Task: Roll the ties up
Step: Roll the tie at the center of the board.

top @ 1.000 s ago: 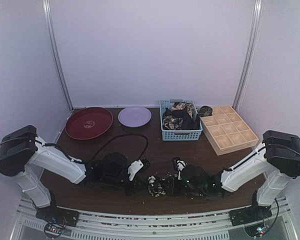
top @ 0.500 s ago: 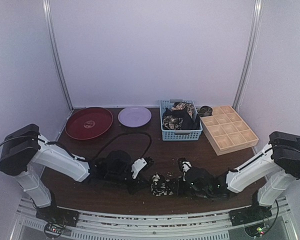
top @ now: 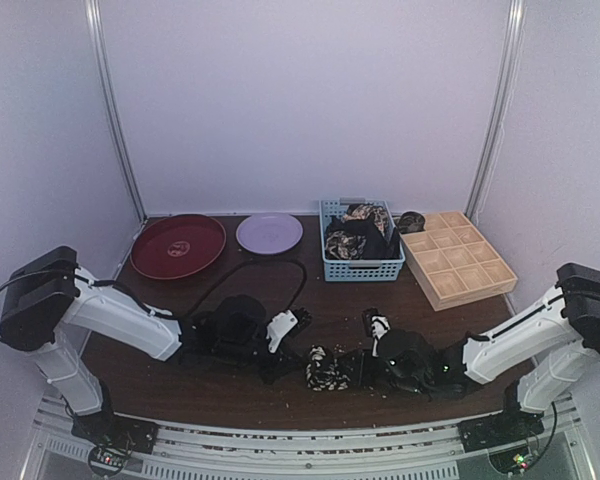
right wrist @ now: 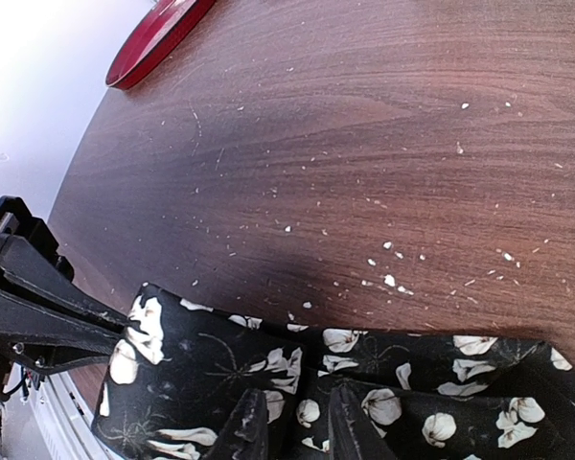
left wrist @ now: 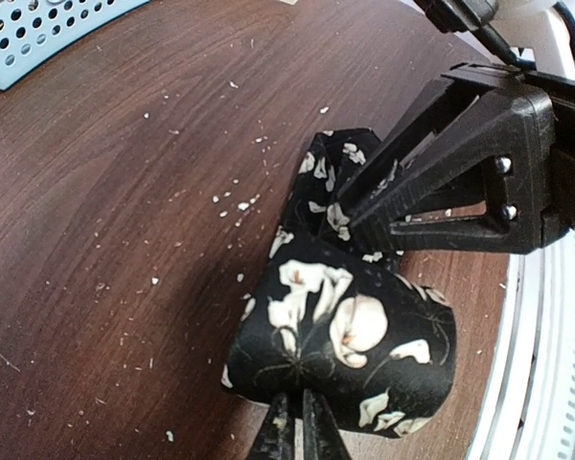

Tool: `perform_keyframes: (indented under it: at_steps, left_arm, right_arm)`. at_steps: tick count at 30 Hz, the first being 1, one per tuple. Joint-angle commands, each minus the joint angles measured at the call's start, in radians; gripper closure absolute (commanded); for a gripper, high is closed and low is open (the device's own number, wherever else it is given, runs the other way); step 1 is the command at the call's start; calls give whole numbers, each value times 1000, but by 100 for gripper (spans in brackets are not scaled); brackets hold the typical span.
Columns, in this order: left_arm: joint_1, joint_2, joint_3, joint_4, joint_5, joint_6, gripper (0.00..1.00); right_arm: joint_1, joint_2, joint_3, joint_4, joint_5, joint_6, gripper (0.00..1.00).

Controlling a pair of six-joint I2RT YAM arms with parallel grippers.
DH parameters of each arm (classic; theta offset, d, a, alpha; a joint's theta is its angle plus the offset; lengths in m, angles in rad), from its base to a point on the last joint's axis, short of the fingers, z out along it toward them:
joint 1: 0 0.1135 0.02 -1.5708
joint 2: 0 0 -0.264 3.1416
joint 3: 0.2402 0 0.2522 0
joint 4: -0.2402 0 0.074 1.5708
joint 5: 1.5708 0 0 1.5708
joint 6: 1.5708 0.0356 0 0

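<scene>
The dark wooden table (top: 310, 292) fills the lower middle of the top view, and the left arm (top: 110, 318) and the right arm (top: 510, 345) both reach low over its near part toward the middle. At the far right stands a wooden gridded tray (top: 475, 287), at the far left a dark red plate (top: 177, 245), and between them a blue mesh basket (top: 365, 268) and a lilac plate (top: 269, 233). More ties (top: 355, 236) lie heaped in the basket, which only this view shows whole. One black tie with cream flowers (top: 327, 370) lies on the near middle of the table, between the two grippers, but from above it is only a small dark bundle. The wrist cameras show more. In the left wrist view the tie (left wrist: 345, 335) is bent into a loose roll, and the left gripper (left wrist: 300, 398) has its fingers pressed nearly together on the near edge of the cloth. There the right gripper (left wrist: 345, 206) comes in from the far side, its tips around a fold of the tie. The right wrist view shows the right gripper (right wrist: 297, 393) with cloth between its fingers, and the left gripper (right wrist: 125, 326) nipping the left corner. Small white crumbs (left wrist: 240, 203) are scattered on the wood, too small to see clearly from above.
</scene>
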Motion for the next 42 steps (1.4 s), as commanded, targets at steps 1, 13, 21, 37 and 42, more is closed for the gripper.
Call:
perform_keyframes:
  at_steps: [1, 13, 21, 37, 42]
  left_arm:
    - [-7, 18, 31, 21, 11, 8, 95]
    - [-23, 56, 73, 55, 61, -35, 100]
    - [-39, 91, 121, 18, 49, -29, 99]
    - [-42, 153, 207, -24, 33, -25, 94]
    - [-48, 185, 237, -26, 30, -30, 94]
  right_arm:
    - [8, 24, -18, 35, -34, -6, 76]
    - [7, 48, -59, 157, -58, 22, 80]
    - [8, 21, -94, 108, 9, 37, 80]
    - [8, -217, -163, 45, 47, 43, 58]
    - [8, -215, -134, 40, 17, 42, 46]
